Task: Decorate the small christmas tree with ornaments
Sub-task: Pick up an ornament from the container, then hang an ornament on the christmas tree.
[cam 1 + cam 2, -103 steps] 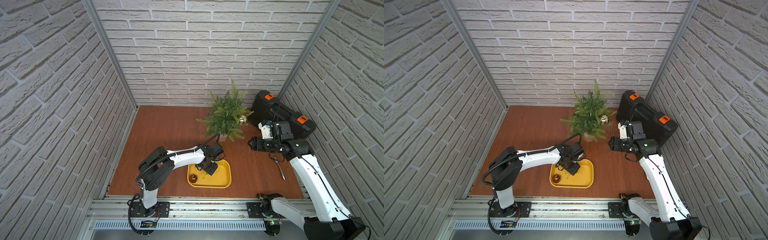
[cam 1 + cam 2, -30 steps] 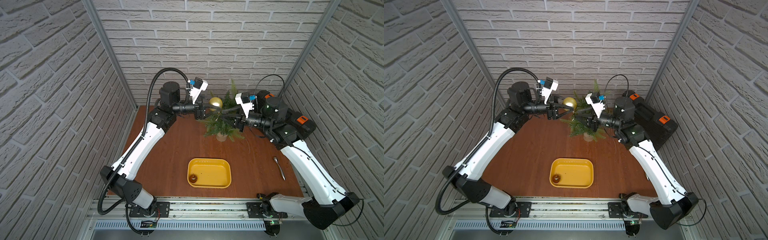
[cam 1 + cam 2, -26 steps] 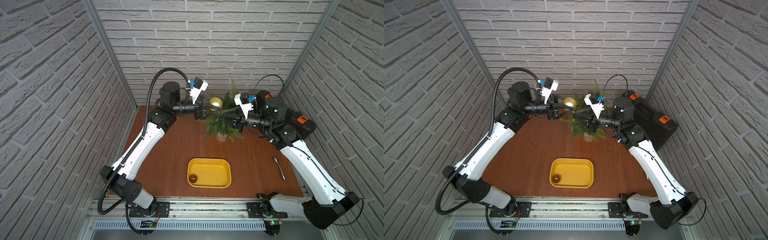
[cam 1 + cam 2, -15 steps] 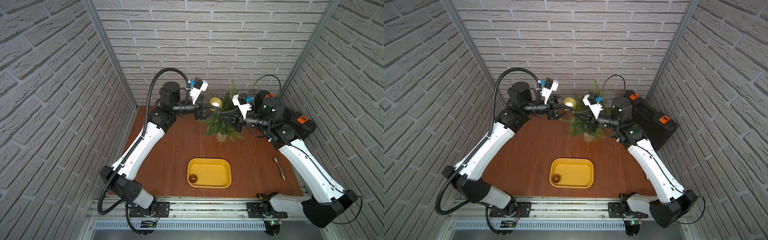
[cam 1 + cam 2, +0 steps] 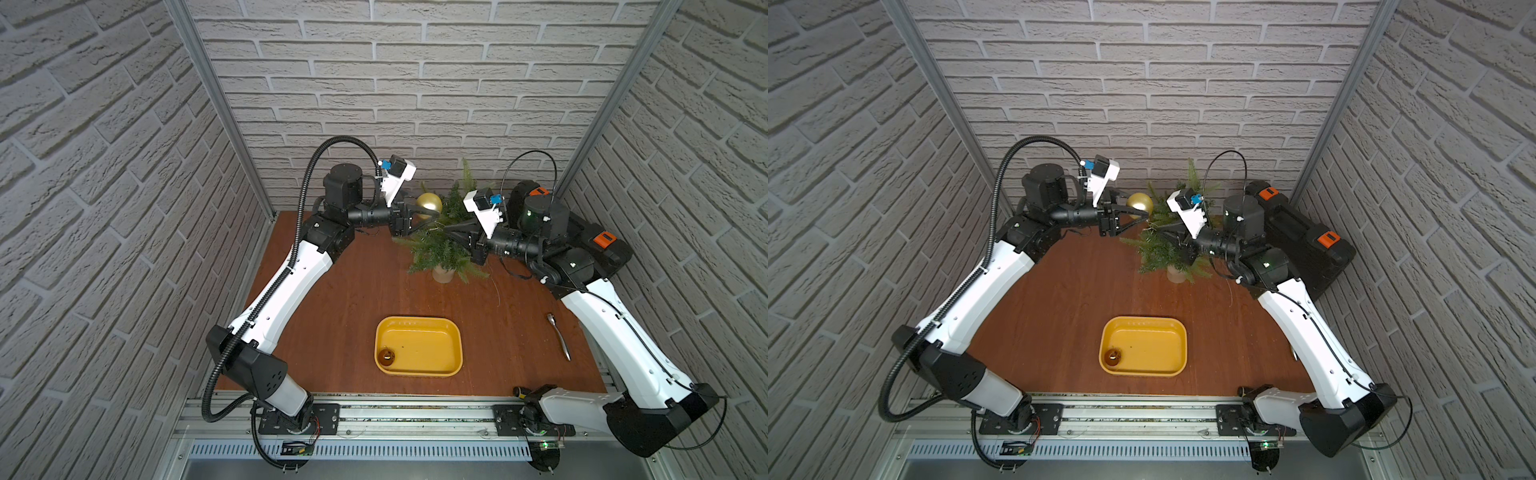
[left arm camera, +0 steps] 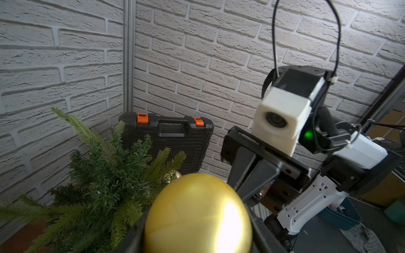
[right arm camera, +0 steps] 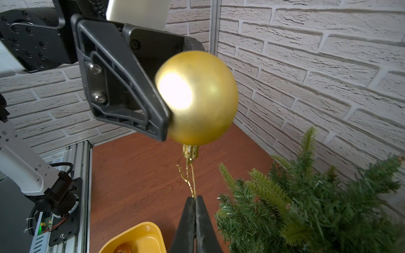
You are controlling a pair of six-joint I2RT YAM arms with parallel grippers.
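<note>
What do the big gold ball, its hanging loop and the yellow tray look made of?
Gold ball: likely plastic, matte metallic coat; soft broad glare, faint seam. Hanging loop: thin glittery gold cord, perhaps metallic thread. Tray: probably moulded plastic, smooth semi-gloss, rounded rim.

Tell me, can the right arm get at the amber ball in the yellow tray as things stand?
Probably not yet. The right gripper is shut on the hanging loop of the gold ball up by the tree, so it is occupied. The amber ball itself lies uncovered in the tray.
</note>
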